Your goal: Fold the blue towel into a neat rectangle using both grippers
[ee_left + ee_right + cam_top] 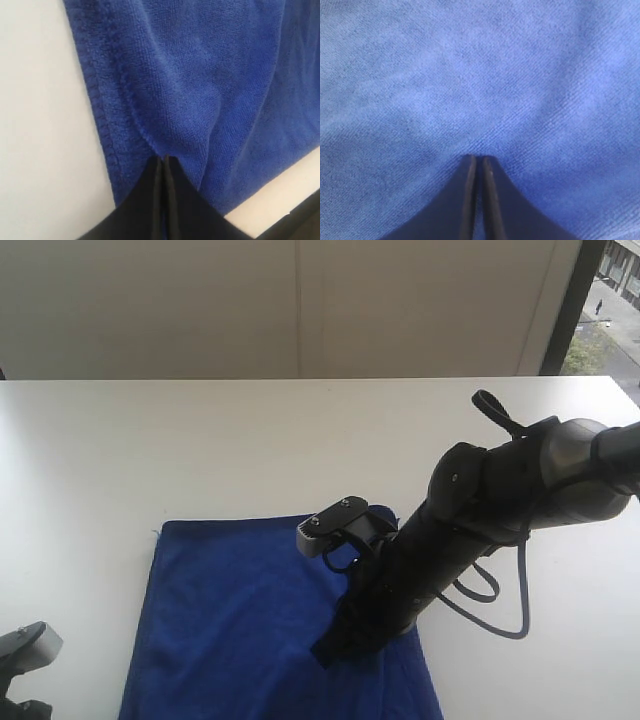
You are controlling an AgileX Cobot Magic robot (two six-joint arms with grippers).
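Observation:
The blue towel lies flat on the white table, at the front middle of the exterior view. My left gripper is shut on the blue towel just inside its stitched hem, and the cloth puckers at the tips. In the exterior view only a grey part of the left arm end shows at the lower left. My right gripper comes down steeply onto the towel's right half. Its fingers are pressed together with a sliver of the blue towel between them.
The right arm's body and its hanging cable loop stand over the towel's right edge. Bare white table surrounds the towel at the back and left. A pale wall runs behind, with a window at the far right.

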